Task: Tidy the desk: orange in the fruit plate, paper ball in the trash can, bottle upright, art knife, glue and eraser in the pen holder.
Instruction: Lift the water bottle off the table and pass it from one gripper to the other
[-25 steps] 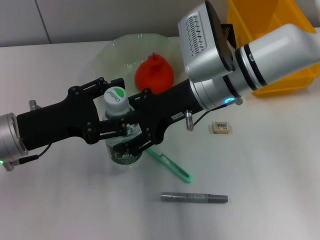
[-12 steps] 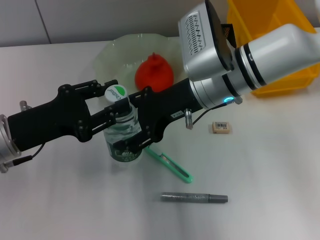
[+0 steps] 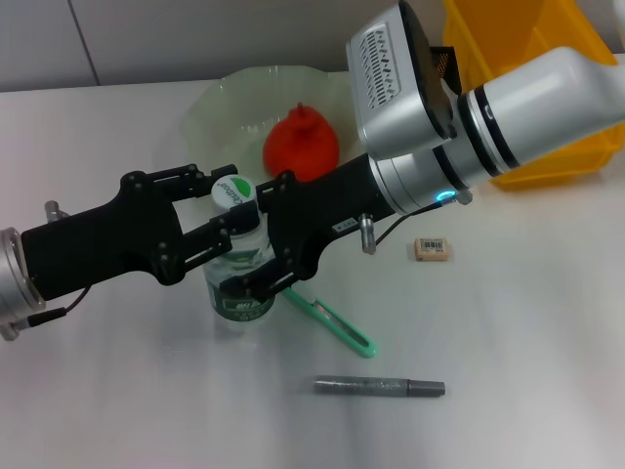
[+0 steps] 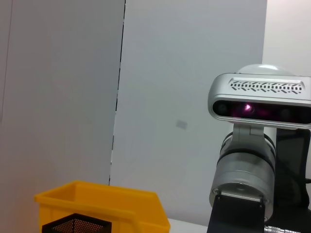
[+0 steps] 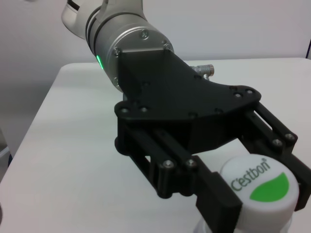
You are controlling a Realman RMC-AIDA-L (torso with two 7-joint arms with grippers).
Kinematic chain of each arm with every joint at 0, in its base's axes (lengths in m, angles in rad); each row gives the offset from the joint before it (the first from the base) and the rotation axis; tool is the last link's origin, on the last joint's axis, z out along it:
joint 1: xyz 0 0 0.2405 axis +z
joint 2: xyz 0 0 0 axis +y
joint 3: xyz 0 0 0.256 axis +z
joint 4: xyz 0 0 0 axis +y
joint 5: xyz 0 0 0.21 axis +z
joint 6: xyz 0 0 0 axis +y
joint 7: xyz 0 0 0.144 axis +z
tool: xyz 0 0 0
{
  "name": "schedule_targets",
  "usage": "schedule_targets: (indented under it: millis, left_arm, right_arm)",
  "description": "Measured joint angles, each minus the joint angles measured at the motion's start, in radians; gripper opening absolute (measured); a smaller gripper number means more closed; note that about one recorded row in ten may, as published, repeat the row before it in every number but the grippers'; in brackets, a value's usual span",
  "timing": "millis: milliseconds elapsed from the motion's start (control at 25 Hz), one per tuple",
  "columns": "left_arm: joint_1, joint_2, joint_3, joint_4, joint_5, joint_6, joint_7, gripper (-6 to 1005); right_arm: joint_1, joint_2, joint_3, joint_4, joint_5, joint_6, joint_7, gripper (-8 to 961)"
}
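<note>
Bottle [image 3: 237,262], the small clear ridged plastic one with a green label and a white cap with a green top, stands upright on the white tabletop [image 3: 527,371], left of centre, with both of my claws at it. My left gripper [image 3: 220,207] reaches in from the left, its black fingers spread to either side of the cap and neck, not visibly pressing. My right gripper [image 3: 256,283] comes from the far right; its fingers sit around the lower body by the label, though I cannot tell whether they squeeze it.

The tabletop is plain white and runs back to a pale grey panelled wall [image 4: 63,87].

At the far side, the wide translucent pale-green fruit plate with a wavy rim [image 3: 210,103] holds the red-orange roundish orange with a small knob [image 3: 302,147]. At the far right stands the large bright yellow plastic trash can [image 3: 576,156]; I cannot see into it. Just left of it, the black square metal-mesh pen holder [image 4: 77,225] shows only its rim.

On the tabletop near the bottle's base lies the slim mint-green art knife [image 3: 337,327]. Nearer still lies the grey speckled pen-shaped glue [image 3: 379,388]. The tiny beige-white eraser with a printed label [image 3: 432,249] rests to the right.
</note>
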Motion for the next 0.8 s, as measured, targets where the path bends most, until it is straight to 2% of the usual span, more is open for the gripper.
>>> schedule_targets:
  millis: [800]
  left_arm:
    - [0.003, 0.007, 0.000, 0.011, -0.002, 0.011, -0.040, 433]
  right_arm:
    - [-0.009, 0.002, 0.000, -0.019, 0.026, -0.002, 0.005, 791]
